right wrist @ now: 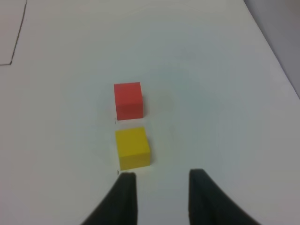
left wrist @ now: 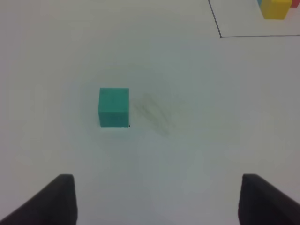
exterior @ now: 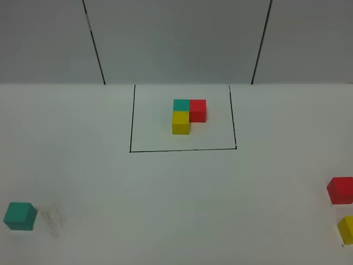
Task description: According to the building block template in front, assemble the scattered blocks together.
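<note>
Leftmost, the left gripper [left wrist: 158, 180] has its two dark fingers [left wrist: 61, 201] spread wide with nothing between them. The teal cube [left wrist: 114, 107] sits on the white table [exterior: 165, 210] ahead of the fingertips. It is well clear of both and closer to one finger's line than to the other's.

The template [exterior: 188, 115], an L of teal, red and yellow cubes inside a thin black frame [exterior: 182, 149], lies far beyond both pairs of fingers.

The right gripper [right wrist: 161, 173] has its fingers [right wrist: 124, 197] drawn in close, pinching nothing. The yellow cube [right wrist: 132, 147] rests just ahead of one fingertip, off to the side of the narrow gap; whether they touch cannot be told. The red cube [right wrist: 128, 100] stands just beyond it, farther from the fingers and slightly apart.
</note>
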